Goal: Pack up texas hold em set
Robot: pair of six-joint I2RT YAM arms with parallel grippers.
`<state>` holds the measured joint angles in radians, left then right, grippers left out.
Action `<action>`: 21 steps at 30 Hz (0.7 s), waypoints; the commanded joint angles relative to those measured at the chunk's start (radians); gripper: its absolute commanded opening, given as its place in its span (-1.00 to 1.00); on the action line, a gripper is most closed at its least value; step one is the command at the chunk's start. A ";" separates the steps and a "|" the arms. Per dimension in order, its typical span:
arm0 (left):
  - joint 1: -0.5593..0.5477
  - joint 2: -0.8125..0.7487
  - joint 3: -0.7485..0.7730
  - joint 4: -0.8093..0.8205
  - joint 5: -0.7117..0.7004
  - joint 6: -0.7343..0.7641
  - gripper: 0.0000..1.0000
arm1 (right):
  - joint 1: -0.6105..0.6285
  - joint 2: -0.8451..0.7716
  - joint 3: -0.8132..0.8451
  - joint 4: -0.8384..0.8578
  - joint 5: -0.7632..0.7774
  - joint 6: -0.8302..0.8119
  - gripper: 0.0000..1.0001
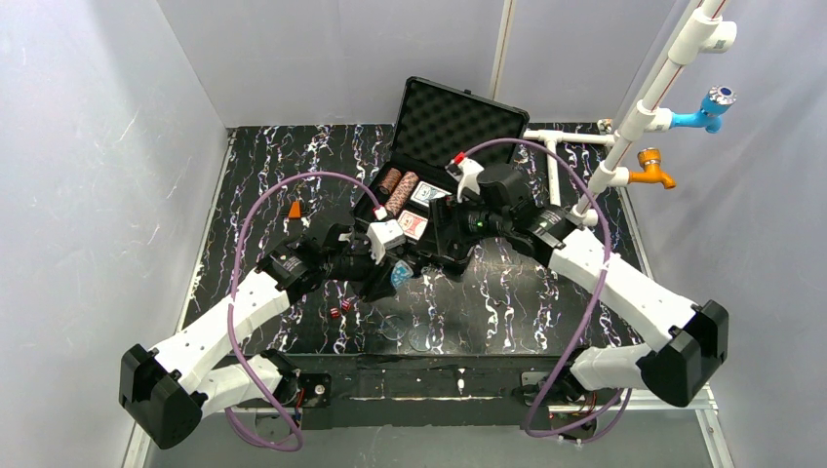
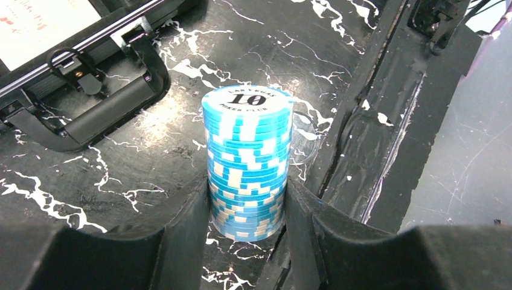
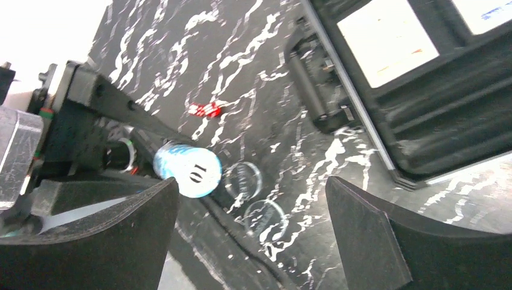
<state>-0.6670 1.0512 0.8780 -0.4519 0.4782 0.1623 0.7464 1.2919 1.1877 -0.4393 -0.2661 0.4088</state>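
Observation:
My left gripper (image 2: 247,225) is shut on a stack of blue and white chips (image 2: 247,154), its fingers pressing the stack's lower sides; the top chip reads 10. In the top view that blue chip stack (image 1: 401,276) hangs in front of the open black case (image 1: 458,119). The case holds brown and red chip stacks (image 1: 394,185) and two card decks (image 1: 427,193). Small red dice (image 1: 339,309) lie on the table to the left. My right gripper (image 3: 250,235) is open with nothing between its fingers, beside the blue chip stack (image 3: 188,170) and over the right front part of the case (image 3: 422,130).
Two clear round discs (image 1: 395,327) lie on the black marbled table near its front edge. A white pipe frame (image 1: 644,107) with blue and orange taps stands at the back right. A small orange piece (image 1: 295,209) sits at the left. The case handle (image 2: 102,112) faces the left gripper.

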 commanded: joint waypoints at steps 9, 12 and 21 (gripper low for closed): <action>0.017 -0.002 0.080 -0.002 -0.136 -0.015 -1.00 | -0.002 -0.103 -0.037 -0.059 0.329 -0.048 0.96; 0.025 -0.003 0.082 -0.003 -0.180 -0.016 -1.00 | -0.002 -0.122 -0.058 -0.063 0.344 -0.051 0.96; 0.066 0.037 0.116 -0.019 -0.301 -0.025 -1.00 | -0.002 -0.149 -0.095 -0.067 0.386 -0.068 0.96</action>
<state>-0.6254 1.0706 0.9230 -0.4812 0.2379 0.1413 0.7464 1.1763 1.1019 -0.5186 0.0807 0.3622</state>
